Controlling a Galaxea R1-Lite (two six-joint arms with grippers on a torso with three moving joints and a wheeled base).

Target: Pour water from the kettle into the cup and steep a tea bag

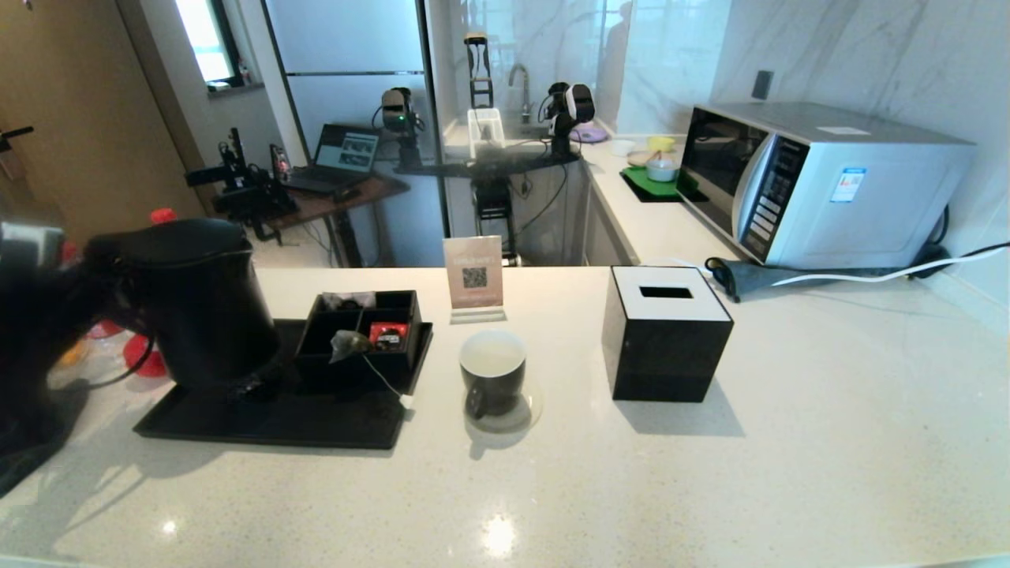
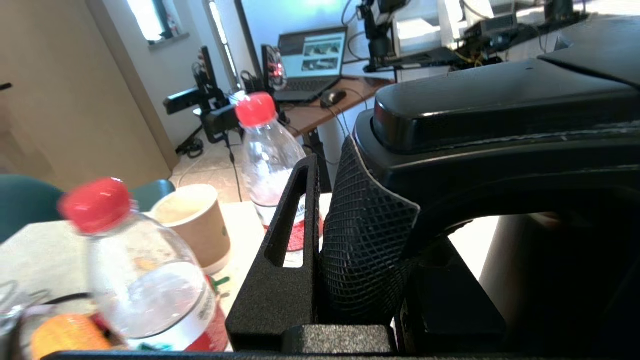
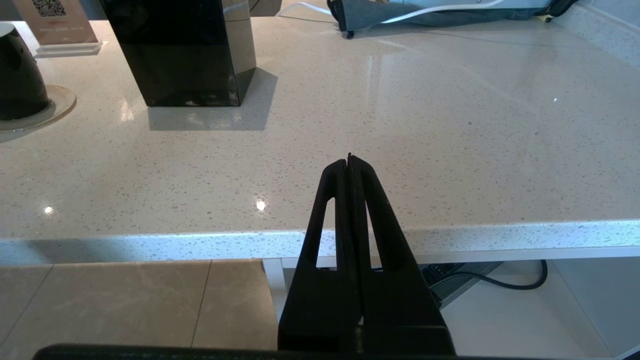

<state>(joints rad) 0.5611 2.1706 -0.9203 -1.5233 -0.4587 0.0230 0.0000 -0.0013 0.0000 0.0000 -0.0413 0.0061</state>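
Speckled pale counter (image 1: 552, 489) bears the cup (image 1: 492, 379); left claw (image 2: 345, 250) grips the kettle (image 1: 193, 304) handle, right claw (image 3: 351, 165) closed.

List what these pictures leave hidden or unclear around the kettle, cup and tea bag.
- Kettle base, head view: black against the black tray; seated or lifted cannot be told.
- Left gripper, left wrist view: one finger sits behind the kettle handle.
- Cup, head view: the pale inside doesn't show a water level.
- Tea bag tag, head view: too small to read.
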